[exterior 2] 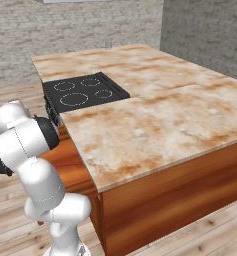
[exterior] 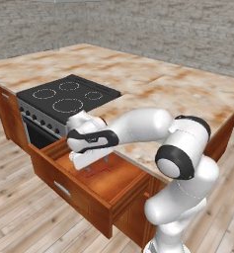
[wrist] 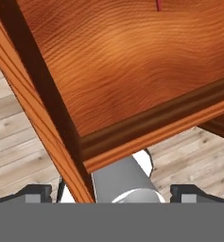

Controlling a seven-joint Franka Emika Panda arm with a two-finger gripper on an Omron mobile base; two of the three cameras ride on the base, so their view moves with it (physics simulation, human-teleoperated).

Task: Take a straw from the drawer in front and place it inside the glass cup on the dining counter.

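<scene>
Risk: gripper (exterior: 97, 163), jaws spread wide at centre-left above the open drawer (exterior: 119, 184), could pinch empty air; the thin straw (wrist: 158, 4) barely peeks in at top edge.

Base views flank the dining counter (exterior: 187, 89) from the front, hand view close over the drawer (wrist: 123, 71) floor

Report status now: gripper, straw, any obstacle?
Gripper open, empty, above the open drawer. Straw lying on drawer floor, not gripped. Nothing between gripper and straw.
</scene>
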